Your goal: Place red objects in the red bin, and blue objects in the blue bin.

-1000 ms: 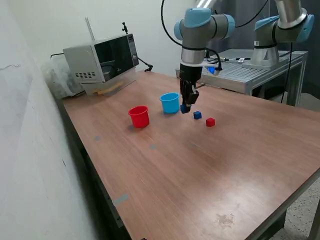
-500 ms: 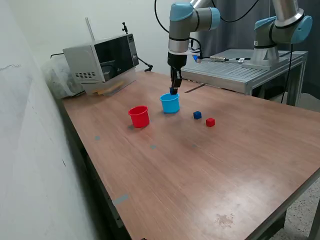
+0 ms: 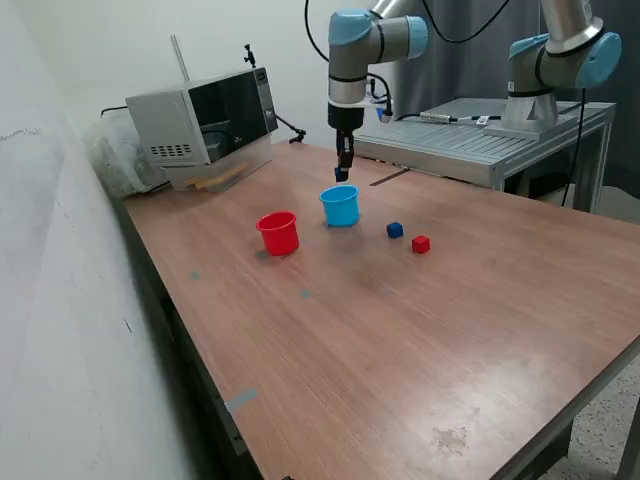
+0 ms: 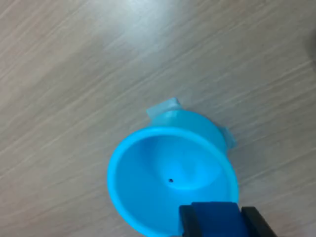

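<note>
A: Wood counter (image 3: pixel 400 340), microwave (image 3: pixel 205 120) at its far corner. Where's the end effector (image 3: pixel 342 172)?
B: Above the blue bin (image 3: pixel 340 205), pinching a blue cube (image 4: pixel 216 219). Red bin (image 3: pixel 278 233) beside; another blue cube (image 3: pixel 395 230) and red cube (image 3: pixel 421 244) mid-counter.

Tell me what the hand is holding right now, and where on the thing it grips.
The hand holds a dark blue cube, pinched on two opposite side faces between its fingers, above the blue bin.

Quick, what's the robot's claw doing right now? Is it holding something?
Gripper: shut on a blue cube, hanging above the blue bin.
</note>
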Robot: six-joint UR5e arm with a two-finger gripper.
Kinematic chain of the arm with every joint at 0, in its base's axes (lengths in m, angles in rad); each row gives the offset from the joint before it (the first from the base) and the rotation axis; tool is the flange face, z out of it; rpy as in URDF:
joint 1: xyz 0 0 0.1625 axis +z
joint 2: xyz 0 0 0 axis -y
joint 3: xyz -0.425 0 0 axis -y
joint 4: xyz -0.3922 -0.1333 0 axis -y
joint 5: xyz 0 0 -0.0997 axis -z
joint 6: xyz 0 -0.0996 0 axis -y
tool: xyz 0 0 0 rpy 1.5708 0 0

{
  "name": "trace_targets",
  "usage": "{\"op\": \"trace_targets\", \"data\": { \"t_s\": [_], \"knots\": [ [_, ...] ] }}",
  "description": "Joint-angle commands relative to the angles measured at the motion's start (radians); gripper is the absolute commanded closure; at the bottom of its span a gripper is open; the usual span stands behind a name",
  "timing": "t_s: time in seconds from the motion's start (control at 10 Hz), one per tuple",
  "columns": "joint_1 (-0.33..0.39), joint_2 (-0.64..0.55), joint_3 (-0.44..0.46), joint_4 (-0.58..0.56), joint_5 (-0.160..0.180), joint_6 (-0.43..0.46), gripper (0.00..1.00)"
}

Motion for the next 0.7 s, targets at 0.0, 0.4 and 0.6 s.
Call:
{"op": "trace_targets", "data": {
  "t_s": [0.0, 0.4, 0.6],
  "knots": [
    [-0.024, -0.004, 0.008, 0.000, -0.001, -0.001, 1.00],
    [-0.048, 0.004, 0.011, 0.002, -0.001, -0.001, 1.00],
    [-0.050, 0.009, 0.013, 0.000, -0.001, 0.000, 1.00]
  ]
}}
